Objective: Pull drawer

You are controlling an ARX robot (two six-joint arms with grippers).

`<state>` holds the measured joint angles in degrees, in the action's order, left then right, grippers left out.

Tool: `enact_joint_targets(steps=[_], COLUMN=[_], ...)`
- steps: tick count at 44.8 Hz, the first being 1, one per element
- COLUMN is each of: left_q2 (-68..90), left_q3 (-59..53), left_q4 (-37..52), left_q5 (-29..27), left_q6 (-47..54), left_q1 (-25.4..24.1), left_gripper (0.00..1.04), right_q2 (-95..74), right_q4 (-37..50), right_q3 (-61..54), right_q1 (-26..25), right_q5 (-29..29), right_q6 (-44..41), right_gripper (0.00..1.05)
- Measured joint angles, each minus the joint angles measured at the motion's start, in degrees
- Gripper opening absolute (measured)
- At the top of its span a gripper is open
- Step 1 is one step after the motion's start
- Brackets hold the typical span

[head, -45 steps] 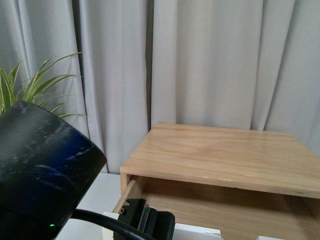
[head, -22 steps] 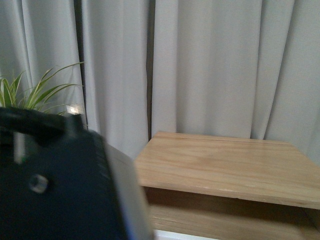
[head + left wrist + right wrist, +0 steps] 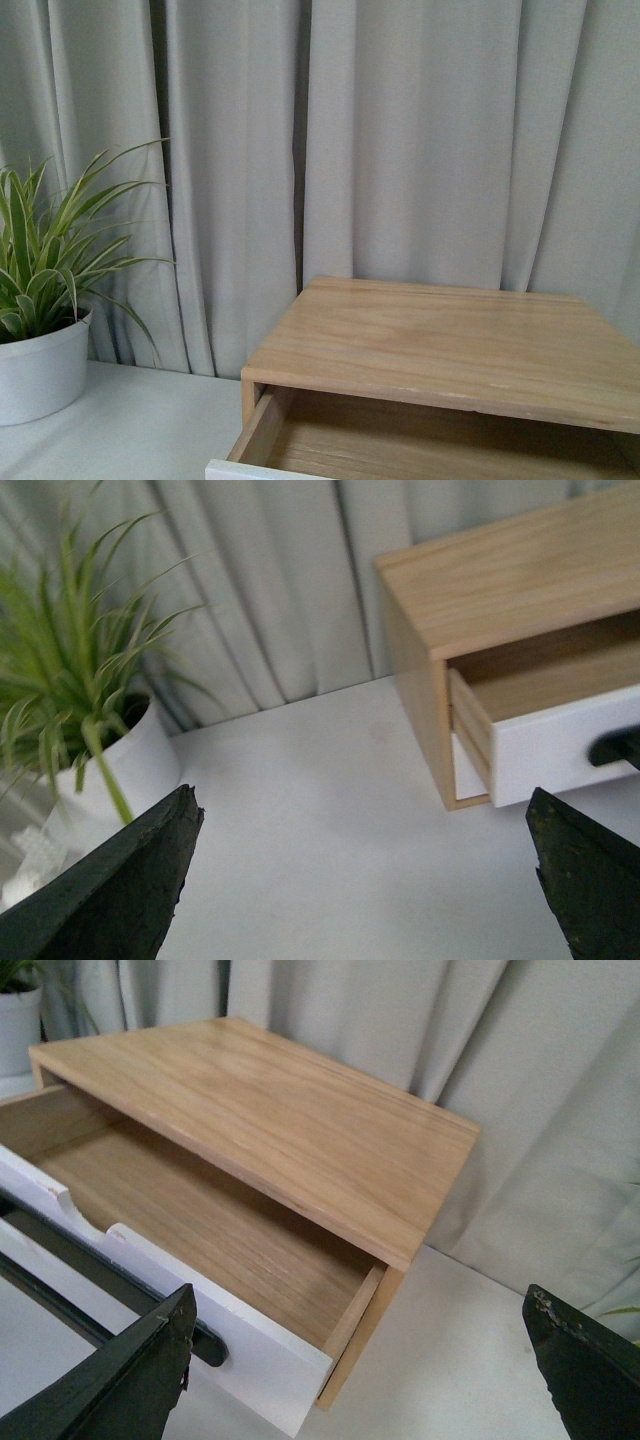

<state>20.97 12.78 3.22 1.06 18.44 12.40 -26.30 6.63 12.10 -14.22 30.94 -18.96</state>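
Cabinet (image 3: 300, 1120) sits on the table (image 3: 320, 840), drawer (image 3: 200, 1250) pulled well out under its top board. Both arms off front cam. L gripper (image 3: 360, 880) and R gripper (image 3: 360, 1360) spread wide, holding nothing. Handle (image 3: 90, 1280) partly cut off; plant (image 3: 40, 270) far left

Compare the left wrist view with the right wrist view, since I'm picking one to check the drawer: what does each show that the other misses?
The left wrist view shows more of the plant's leaves and the bare white tabletop. Only the right wrist view shows the drawer's empty wooden floor and the notch in its front panel. Both show the drawer pulled open, its black handle, the cabinet top and the grey curtain.
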Motion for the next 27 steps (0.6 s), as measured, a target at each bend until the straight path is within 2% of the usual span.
enact_joint_targets(steps=[2,6,19,23,27], left_q2=[-2.36,-2.10,-1.38,-2.56,-4.37], left_q3=[-1.31,-3.15,-4.20,-6.58,-8.11], left_q4=[-0.81,-0.92,-0.79,5.84,8.33], left_q5=[-0.61,-2.08,-2.36,-0.87,-1.60], left_q6=[-4.52,-10.03,-14.49,-16.13,-17.29], left_q1=[-3.56,-6.64,-7.17,-10.16,-12.20], left_gripper=[0.99,0.99,0.99,0.88,0.72], right_q2=[2.36,4.11,4.74,6.88,8.98], right_q4=[-1.31,-1.14,-0.76,3.63,3.89], right_q3=[-0.55,-1.18,-1.53,-3.91,-5.51], right_q1=[-1.03,-1.77,-1.92,1.33,3.98], right_q5=[-0.96,-3.13,-4.63,-15.37,-21.14], right_q6=[2.16,5.64,9.68,13.90,16.41], right_gripper=[0.96,0.96,0.95,0.82,0.66])
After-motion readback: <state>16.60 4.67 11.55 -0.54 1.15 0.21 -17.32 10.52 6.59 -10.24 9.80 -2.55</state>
